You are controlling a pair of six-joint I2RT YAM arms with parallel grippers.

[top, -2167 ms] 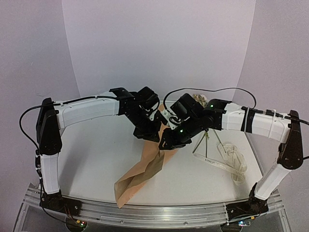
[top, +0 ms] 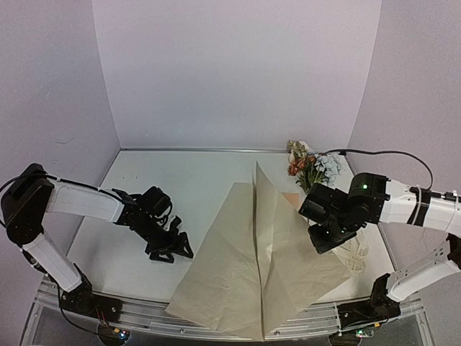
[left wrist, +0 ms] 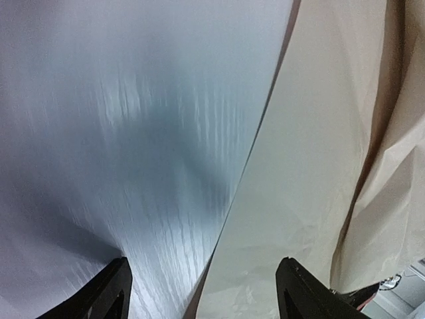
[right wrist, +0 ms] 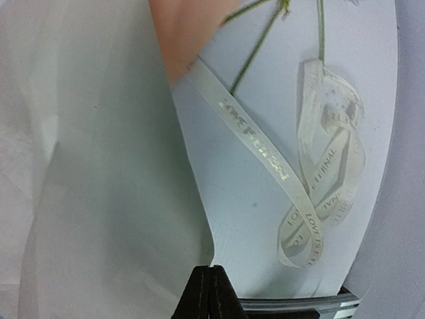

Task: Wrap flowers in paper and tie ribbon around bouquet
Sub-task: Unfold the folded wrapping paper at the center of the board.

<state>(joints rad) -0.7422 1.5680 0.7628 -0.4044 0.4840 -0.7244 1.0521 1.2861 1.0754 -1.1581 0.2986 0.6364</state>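
Note:
The paper (top: pixel 230 274) lies spread across the table's middle, pale side up, with a raised fold ridge (top: pixel 258 209) down its centre. My left gripper (top: pixel 174 252) sits low at the sheet's left edge. In the left wrist view it (left wrist: pixel 206 292) is open, and the paper's edge (left wrist: pixel 319 166) runs between its fingers, held by neither. My right gripper (top: pixel 325 245) is at the sheet's right edge. Its fingers (right wrist: pixel 212 292) are shut where the paper (right wrist: pixel 99 199) meets them. The flowers (top: pixel 310 167) lie at the back right, and their stems (right wrist: pixel 255 50) cross the ribbon (right wrist: pixel 265 149), looped on the table.
The ribbon's loops (top: pixel 354 254) lie near the table's right edge, partly under the right arm. A metal rail (top: pixel 216 317) runs along the near edge. White walls close in the back and both sides.
The paper hung folded between both grippers at the table's middle. It now lies spread open. Both arms have drawn apart and lowered, and the left gripper has let go.

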